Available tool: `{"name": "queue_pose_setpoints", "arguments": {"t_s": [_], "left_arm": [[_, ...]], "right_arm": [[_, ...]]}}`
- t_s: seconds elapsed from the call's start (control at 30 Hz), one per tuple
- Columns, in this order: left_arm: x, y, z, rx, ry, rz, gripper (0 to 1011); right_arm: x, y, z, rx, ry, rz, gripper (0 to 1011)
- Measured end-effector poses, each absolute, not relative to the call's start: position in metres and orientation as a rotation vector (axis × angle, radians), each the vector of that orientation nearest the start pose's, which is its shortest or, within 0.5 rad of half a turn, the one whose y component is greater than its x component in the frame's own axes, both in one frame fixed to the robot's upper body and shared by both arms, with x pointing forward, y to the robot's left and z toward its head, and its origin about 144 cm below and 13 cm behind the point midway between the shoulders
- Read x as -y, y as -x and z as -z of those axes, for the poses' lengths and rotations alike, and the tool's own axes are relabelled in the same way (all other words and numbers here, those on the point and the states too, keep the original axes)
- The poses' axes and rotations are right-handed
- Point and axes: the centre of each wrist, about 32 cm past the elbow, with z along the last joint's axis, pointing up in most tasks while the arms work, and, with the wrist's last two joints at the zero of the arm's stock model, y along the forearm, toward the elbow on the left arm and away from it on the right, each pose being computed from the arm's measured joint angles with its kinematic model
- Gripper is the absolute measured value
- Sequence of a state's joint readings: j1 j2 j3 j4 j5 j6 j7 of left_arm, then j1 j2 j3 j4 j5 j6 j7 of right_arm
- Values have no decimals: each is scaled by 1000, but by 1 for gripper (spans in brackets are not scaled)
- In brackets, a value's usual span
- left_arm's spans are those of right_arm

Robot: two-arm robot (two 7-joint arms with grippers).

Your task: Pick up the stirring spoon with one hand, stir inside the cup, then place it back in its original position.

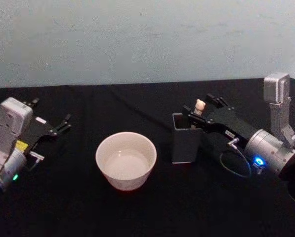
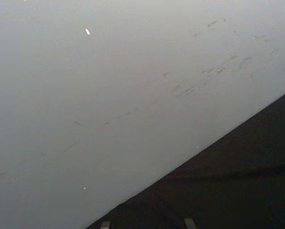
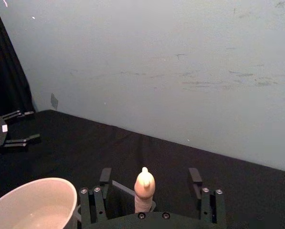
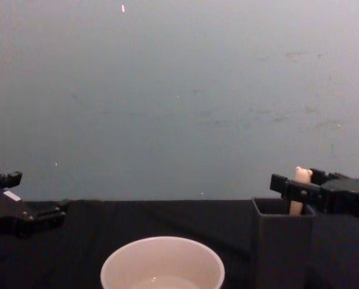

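Bare lab-like test setup, black-draped table (image 1: 63, 207), scuffed pale wall (image 1: 137, 39)

A black-covered table (image 1: 137, 212) meets a plain pale grey wall (image 1: 137, 39) — faintly scuffed.

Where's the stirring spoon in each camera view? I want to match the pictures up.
Head view: stirring spoon right of centre, standing in the holder, between the right gripper's open fingers.
Right wrist view: stirring spoon between those fingers, close up.
Chest view: lower right, poking from the holder.
Left wrist view: faces wall and table.
Shared landmark: the cup, on the holder's left.
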State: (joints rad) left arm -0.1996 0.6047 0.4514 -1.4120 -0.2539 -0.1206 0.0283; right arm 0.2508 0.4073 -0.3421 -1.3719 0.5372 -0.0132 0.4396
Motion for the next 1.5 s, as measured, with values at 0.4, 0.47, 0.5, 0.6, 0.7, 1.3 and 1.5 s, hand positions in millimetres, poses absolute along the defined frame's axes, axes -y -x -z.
{"name": "queue_pose_setpoints", "arguments": {"t_s": [0.4,0.47,0.5,0.6,0.7,1.3,1.5], "left_arm": [[-310,-489,-1140,285,-304,-1248,1001],[-310,-489,-1140,285,-304,-1248,1001],[-310,-489,-1140,285,-304,-1248,1001],[-310,-489,-1140,285,-304,-1248,1001],[-310,-489,-1140,285,-304,-1248,1001],[-310,-489,-1140,285,-304,-1248,1001],[-310,-489,-1140,285,-304,-1248,1001]], "right_arm": [[272,-516,-1153,-95,-20,906,1000],[272,-516,-1153,-95,-20,906,979],[272,-516,-1153,-95,-19,906,979],[272,-516,-1153,-94,-20,906,889],[272,-516,-1153,-94,-20,906,810],[272,-516,-1153,-92,-20,905,287],[272,-516,-1153,-92,-20,905,214]]}}
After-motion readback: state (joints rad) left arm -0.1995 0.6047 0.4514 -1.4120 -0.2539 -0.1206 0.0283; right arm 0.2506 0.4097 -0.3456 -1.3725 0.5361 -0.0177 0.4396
